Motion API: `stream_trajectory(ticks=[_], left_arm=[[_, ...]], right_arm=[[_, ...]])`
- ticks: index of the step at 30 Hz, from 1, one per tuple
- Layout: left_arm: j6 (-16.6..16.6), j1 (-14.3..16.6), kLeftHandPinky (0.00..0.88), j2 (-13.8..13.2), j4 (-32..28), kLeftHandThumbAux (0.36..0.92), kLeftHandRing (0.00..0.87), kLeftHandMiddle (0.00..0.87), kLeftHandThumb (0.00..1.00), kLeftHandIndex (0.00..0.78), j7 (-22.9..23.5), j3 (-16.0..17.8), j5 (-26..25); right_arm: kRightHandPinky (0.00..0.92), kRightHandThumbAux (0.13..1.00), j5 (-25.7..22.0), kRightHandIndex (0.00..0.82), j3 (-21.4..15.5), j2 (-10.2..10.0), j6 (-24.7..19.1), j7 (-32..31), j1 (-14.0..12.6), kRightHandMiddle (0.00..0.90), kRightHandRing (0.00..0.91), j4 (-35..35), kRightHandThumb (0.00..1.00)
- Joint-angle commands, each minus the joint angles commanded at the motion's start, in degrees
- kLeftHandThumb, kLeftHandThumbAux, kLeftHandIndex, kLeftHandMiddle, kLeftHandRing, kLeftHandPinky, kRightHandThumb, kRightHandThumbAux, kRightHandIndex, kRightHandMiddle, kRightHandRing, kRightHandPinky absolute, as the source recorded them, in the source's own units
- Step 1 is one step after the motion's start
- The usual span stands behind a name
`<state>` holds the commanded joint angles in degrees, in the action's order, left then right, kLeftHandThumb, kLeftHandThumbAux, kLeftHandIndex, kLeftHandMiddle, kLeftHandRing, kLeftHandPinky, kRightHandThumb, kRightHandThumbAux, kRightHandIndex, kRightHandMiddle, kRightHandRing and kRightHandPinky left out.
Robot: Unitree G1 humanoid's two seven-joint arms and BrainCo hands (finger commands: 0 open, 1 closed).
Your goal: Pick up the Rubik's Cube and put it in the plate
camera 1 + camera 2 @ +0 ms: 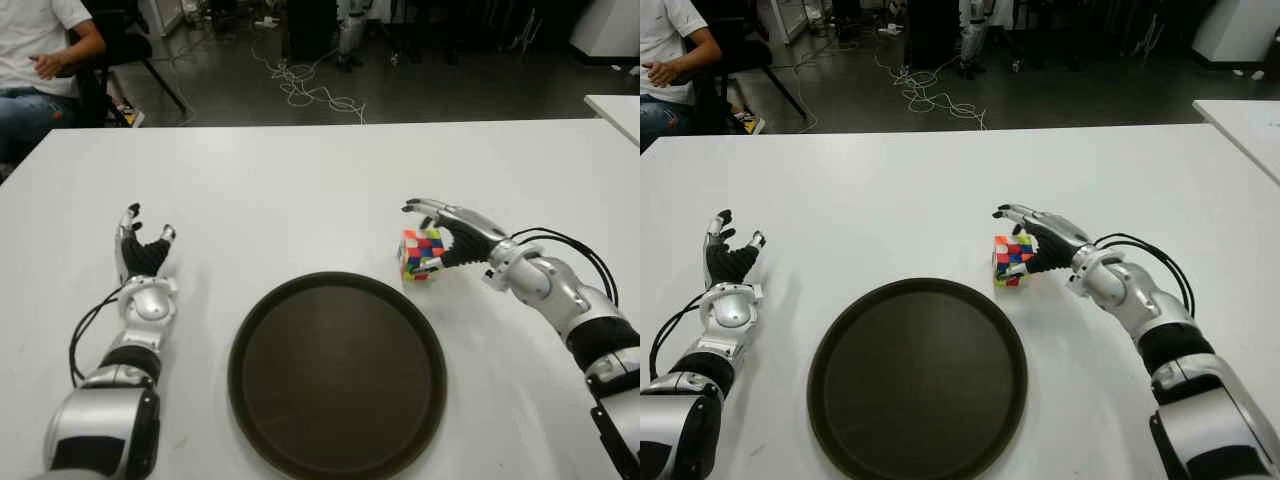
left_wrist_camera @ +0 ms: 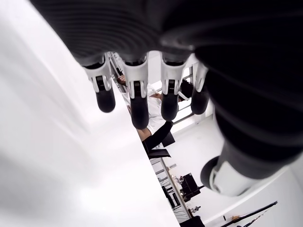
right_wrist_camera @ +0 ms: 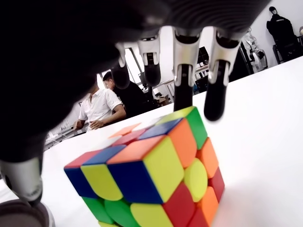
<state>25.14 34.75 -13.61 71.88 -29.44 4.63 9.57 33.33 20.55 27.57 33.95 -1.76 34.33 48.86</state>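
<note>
Left eye view: the Rubik's Cube (image 1: 421, 254) sits on the white table (image 1: 300, 190), right of centre, just beyond the dark plate's (image 1: 337, 375) upper-right rim. It has no long axis and stands slightly tilted. The right hand (image 1: 452, 233) cups it, fingers apart. The left hand (image 1: 143, 258) shows at left, fingers spread.

Right wrist view: the fingertips (image 3: 215, 100) hang above the cube, not clamped.
</note>
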Motion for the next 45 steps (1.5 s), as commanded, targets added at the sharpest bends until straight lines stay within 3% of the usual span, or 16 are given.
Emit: stream_trajectory(ticks=[14,23,37,45], left_arm=[[-0.8,0.1,0.075,-0.1,0.0,0.726,0.112,0.127,0.000,0.115,0.0,0.2,-0.1],[-1.1,0.0,0.105,-0.4,0.0,0.701,0.125,0.135,0.003,0.113,-0.6,-0.6,0.8],[-0.7,0.0,0.092,-0.3,0.1,0.717,0.124,0.131,0.002,0.111,-0.2,0.0,0.1],[-0.3,0.0,0.116,-0.2,0.2,0.729,0.142,0.145,0.009,0.133,0.1,0.4,-0.2]], right_arm=[[0.023,0.582,1.4,0.000,1.8,-1.2,-1.4,-0.2,0.2,0.001,0.010,-2.1,0.000],[0.057,0.618,1.7,0.008,2.8,-1.6,-0.9,-0.4,0.8,0.019,0.049,-3.1,0.000],[0.042,0.639,2.1,0.004,2.9,-1.6,-2.3,-0.3,0.9,0.021,0.038,-3.0,0.000],[0.080,0.648,1.9,0.017,2.8,-1.7,-2.3,-0.2,1.0,0.028,0.060,-2.4,0.000]])
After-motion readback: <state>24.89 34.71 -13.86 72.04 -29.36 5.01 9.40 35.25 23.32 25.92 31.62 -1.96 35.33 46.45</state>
